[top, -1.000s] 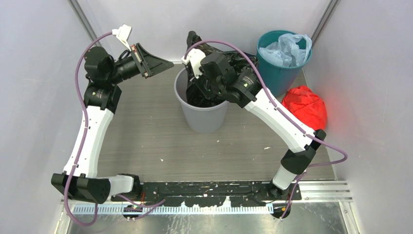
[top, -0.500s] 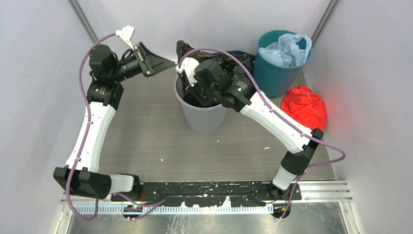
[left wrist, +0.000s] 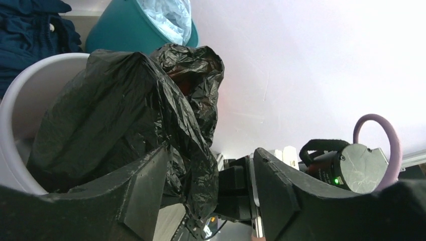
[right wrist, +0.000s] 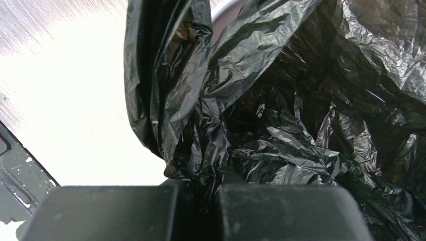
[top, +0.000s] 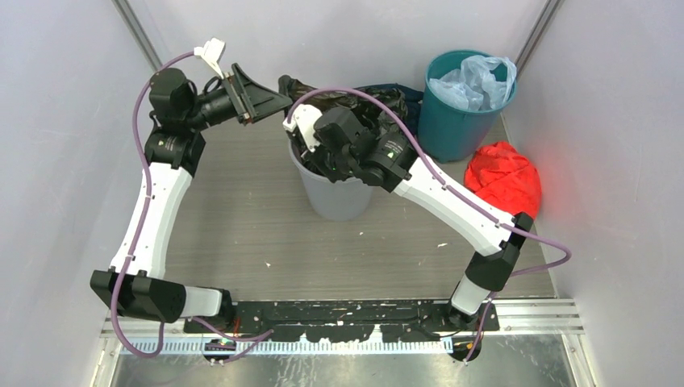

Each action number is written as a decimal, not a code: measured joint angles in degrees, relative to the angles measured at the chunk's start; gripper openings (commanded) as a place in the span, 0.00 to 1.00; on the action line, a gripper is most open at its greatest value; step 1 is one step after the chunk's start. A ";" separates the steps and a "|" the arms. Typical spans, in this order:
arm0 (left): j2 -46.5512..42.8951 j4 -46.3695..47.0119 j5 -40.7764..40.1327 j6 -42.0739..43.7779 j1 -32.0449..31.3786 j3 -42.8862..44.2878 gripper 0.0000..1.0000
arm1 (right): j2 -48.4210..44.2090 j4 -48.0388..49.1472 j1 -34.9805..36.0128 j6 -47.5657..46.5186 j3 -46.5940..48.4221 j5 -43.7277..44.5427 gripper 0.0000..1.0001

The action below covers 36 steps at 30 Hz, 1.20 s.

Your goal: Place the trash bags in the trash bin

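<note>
Right claw [right wrist: 198,188] clamped on one black trash bag [left wrist: 115,100] half in one grey trash bin [top: 339,201]; left claw [left wrist: 210,153] parted, empty.

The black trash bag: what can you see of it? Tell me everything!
The black trash bag is thin, shiny, crinkly plastic, all crumpled. It sits partly inside the light grey bin, with bunched folds sticking up and spilling over the rim. The right gripper is shut on a fold of it. The left gripper is open, a fold hanging between its fingers.
</note>
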 measured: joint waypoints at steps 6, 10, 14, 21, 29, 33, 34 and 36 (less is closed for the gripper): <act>0.42 -5.90 -0.52 3.85 0.00 2.75 0.68 | 0.22 -0.24 1.53 0.02 0.00 1.09 0.01; 0.57 -12.20 -2.43 8.13 0.00 5.11 0.69 | 1.25 -1.09 2.75 0.02 0.68 1.97 0.01; 1.01 -15.43 -3.72 10.84 0.00 5.92 0.65 | 1.90 -1.55 3.87 0.17 0.74 2.73 0.01; 3.17 -18.32 -4.98 12.50 0.00 5.88 0.00 | 2.03 -1.60 5.33 1.27 0.63 3.91 0.07; 2.38 -22.12 -6.19 15.65 0.00 5.88 0.00 | 1.62 -1.92 5.55 4.48 0.15 2.60 0.40; 1.22 -23.47 -6.84 16.55 0.00 5.88 0.00 | 0.28 -1.92 5.57 6.91 0.00 2.40 0.57; 1.16 -23.56 -6.88 16.70 0.00 5.88 0.00 | -0.52 -1.92 5.57 7.78 0.00 2.58 0.60; 1.11 -23.71 -7.17 17.20 0.00 5.88 0.00 | -2.36 -1.79 5.57 9.01 -0.02 2.86 0.66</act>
